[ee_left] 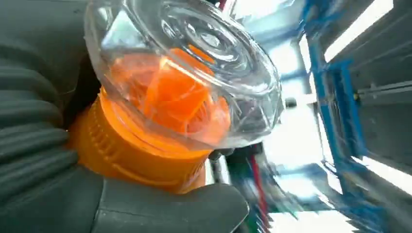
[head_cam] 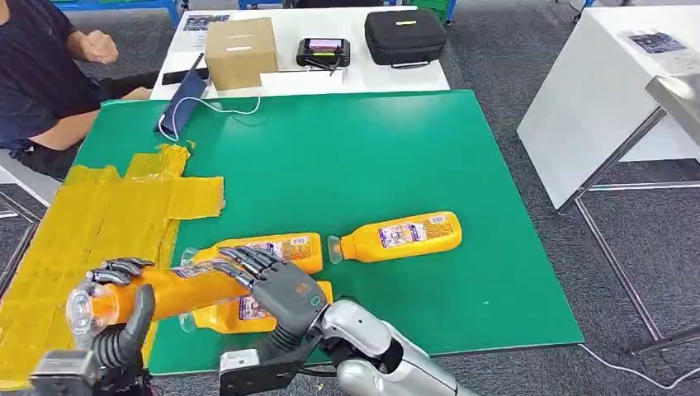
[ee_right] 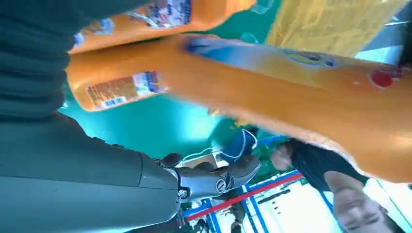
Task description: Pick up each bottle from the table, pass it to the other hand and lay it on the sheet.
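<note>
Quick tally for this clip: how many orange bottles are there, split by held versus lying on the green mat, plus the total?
Held bottle, gripped by the left robot hand: 1
Bottles lying on the green mat: 3
Total orange bottles: 4
</note>
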Available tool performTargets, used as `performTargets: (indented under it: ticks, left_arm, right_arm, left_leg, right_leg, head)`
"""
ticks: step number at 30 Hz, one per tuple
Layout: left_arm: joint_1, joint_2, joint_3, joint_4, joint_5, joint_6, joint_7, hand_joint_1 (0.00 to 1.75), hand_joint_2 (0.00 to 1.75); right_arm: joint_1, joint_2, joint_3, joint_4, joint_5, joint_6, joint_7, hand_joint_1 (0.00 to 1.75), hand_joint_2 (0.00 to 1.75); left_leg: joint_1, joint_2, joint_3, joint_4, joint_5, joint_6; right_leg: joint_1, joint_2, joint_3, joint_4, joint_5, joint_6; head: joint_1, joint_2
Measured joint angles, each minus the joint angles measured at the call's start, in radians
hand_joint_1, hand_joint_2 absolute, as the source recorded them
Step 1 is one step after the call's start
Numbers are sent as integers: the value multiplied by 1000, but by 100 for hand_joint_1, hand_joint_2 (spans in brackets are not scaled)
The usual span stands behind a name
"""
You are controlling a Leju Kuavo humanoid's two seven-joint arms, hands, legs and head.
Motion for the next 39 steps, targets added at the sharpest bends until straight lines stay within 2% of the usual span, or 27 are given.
performTargets:
  ticks: [12,22,25,30,34,35,39]
  left_arm:
    - [-83,56,69,-9,-472,205,198,175,175]
    - [-123,92,90,28,-631,231,259,175,175]
    - [-134,104,88,48,-757,224,316,175,175]
    - [-179,154,49,188,-1018,189,450,175,175]
    - [-208,195,23,294,-1049,184,478,175,175]
    - [-215,203,17,308,-1058,180,482,175,175]
    - [-240,236,-1,379,-1124,157,514,175,175]
  right_arm:
    - [41,-42,-25,-26,27,3,-8,0,0]
    - [47,-49,-27,-26,27,16,1,0,0]
    - [47,-49,-27,-26,21,46,23,0,0]
    - [36,-48,-23,-23,-13,94,35,0,0]
    - [20,-43,-12,-17,-31,114,38,0,0]
    - [16,-43,-9,-16,-37,118,39,0,175]
    - [4,-40,2,-9,-52,126,43,0,175]
  left_leg:
    - [0,0,0,0,0,0]
    - [0,0,0,0,0,0]
    - [0,0,0,0,0,0]
    - [0,0,0,0,0,0]
    - [0,0,0,0,1,-1]
    - [0,0,0,0,1,-1]
    - [0,0,0,0,1,-1]
  right_leg:
    - [0,0,0,0,0,0]
    - [0,0,0,0,0,0]
    - [0,0,0,0,0,0]
    - [0,0,0,0,0,0]
    - [0,0,0,0,0,0]
    - [0,0,0,0,0,0]
    - [0,0,1,1,0,0]
  head:
    - [0,0]
    - [0,0]
    - [0,0]
    - [0,0]
    - [0,0]
    - [0,0]
    - [0,0]
